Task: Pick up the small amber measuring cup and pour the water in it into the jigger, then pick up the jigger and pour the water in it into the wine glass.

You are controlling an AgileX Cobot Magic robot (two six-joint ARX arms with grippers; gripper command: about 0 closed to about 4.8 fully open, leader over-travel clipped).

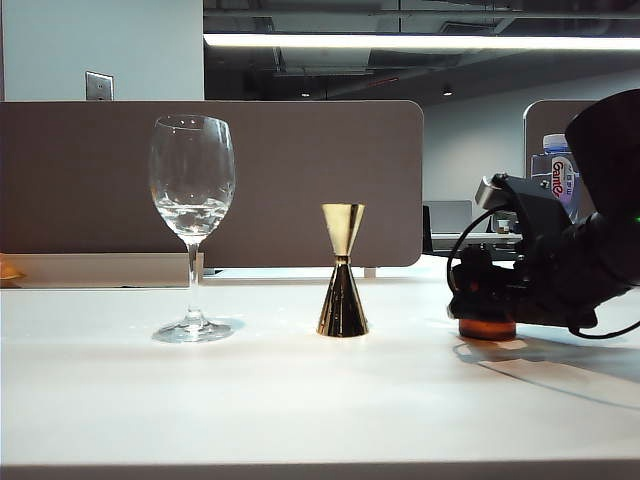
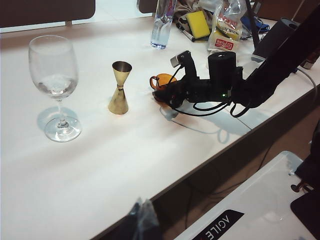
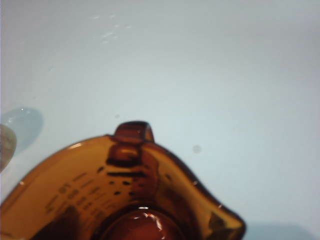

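Toward the tabletop's (image 1: 300,400) right edge, my right fingers (image 2: 165,90) sit low around the small amber measuring cup (image 2: 161,81); I cannot tell whether they grip it. The jigger (image 1: 343,272) stands mid-tabletop, the wine glass (image 1: 192,225) leftward. My left fingers are shut and empty.

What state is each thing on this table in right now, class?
Tall clear stemmed wine glass: upright, a little water in its bowl.
Shiny gold metal jigger: upright, untouched, contents not visible.
Small amber glass measuring cup: standing on the table, right end effector around it.
Left end effector: shut and empty.
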